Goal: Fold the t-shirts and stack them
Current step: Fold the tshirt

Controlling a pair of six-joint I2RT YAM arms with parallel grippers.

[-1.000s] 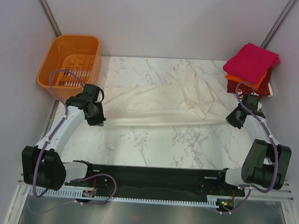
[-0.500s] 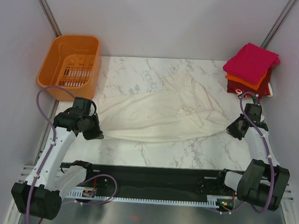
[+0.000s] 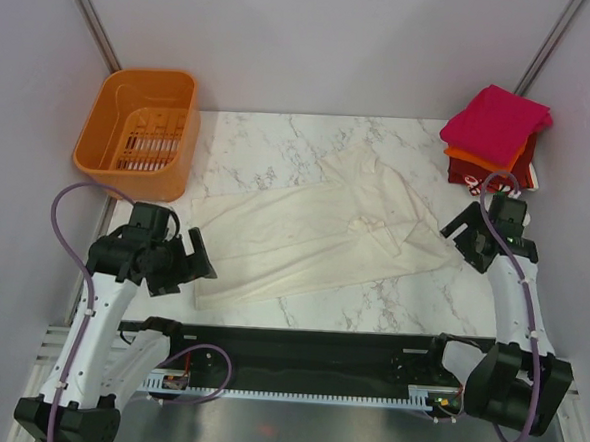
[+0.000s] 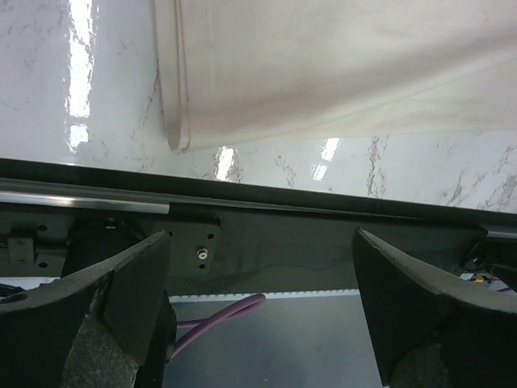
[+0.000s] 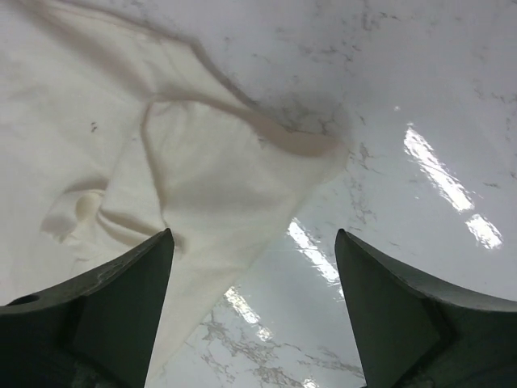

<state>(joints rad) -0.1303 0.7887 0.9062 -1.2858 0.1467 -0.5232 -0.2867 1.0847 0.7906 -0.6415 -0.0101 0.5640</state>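
**Limp cream shirt [image 3: 314, 232] spread flat, both jaws empty**

Just off the cream shirt's near-left corner, the left jaws stand wide apart, holding nothing. The shirt lies creased across the middle of the table [image 3: 371, 296]. It looks light, soft and floppy, so the hem corners seem the best hold. At its right sleeve the right jaws gape, empty. Beyond that sleeve sits the folded stack [image 3: 496, 128].

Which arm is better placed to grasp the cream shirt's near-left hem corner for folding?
Left. The left claw, open, sits beside that corner of the cream shirt; the right claw, also open, is at the shirt's opposite end, by the folded stack.
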